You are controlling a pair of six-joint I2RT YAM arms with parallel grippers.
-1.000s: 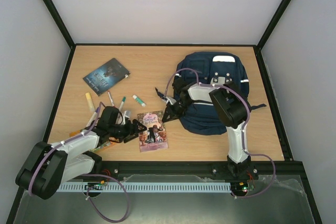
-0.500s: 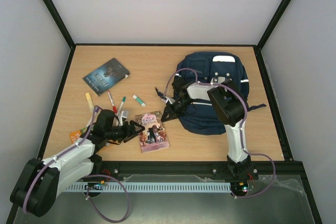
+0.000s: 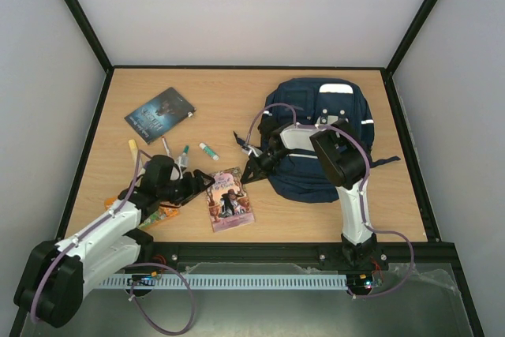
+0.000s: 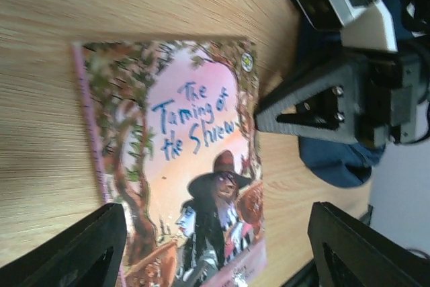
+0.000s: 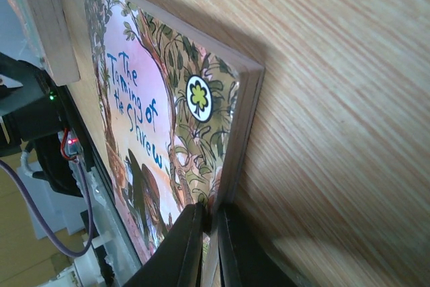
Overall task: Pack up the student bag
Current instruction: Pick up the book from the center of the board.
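Note:
The student bag (image 3: 348, 100), a navy backpack with white stripes, lies at the right rear of the table. In front of its left side lies a pink paperback (image 3: 230, 200), "The Taming of the Shrew" (image 4: 188, 159). My right gripper (image 3: 252, 170) reaches from over the bag and is shut on the book's far right edge (image 5: 209, 223), which stands a little off the wood. By the book's left edge, my left gripper (image 3: 199, 188) hovers open (image 4: 215, 253), touching nothing.
A dark blue book (image 3: 160, 114) lies at the rear left. Several markers (image 3: 184, 152) and a yellow stick (image 3: 133, 149) lie beside the left arm, an orange packet (image 3: 162, 215) under it. A black frame (image 3: 237, 249) edges the table's front.
My left arm has swung, and its gripper has drawn back slightly to the left beside the pink book. The right gripper stays pinched on the book's edge.

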